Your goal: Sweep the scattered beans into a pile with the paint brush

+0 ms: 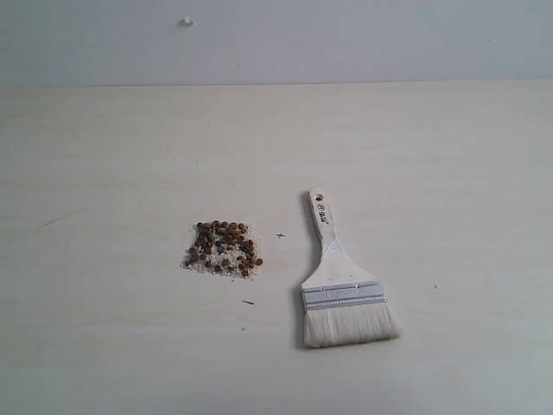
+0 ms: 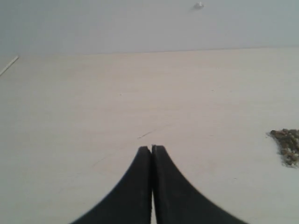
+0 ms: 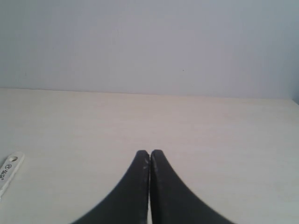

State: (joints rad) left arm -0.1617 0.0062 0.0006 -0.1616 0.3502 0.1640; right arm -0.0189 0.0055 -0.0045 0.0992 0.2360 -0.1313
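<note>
The reddish-brown beans (image 1: 225, 248) lie gathered in a small compact pile with pale crumbs on the pale table, left of centre in the exterior view. The paint brush (image 1: 341, 285) lies flat to their right, its holed handle end pointing away and its whitish bristles toward the near edge. Neither arm shows in the exterior view. My left gripper (image 2: 152, 148) is shut with nothing in it, over bare table, with the pile's edge (image 2: 287, 144) far off to one side. My right gripper (image 3: 149, 152) is also shut and holds nothing; the brush handle's tip (image 3: 9, 171) shows at the frame's edge.
A small dark speck (image 1: 281, 234) and a thin dark sliver (image 1: 249, 302) lie near the pile. The table's far edge (image 1: 276, 84) meets a grey wall carrying a small white knob (image 1: 187, 21).
</note>
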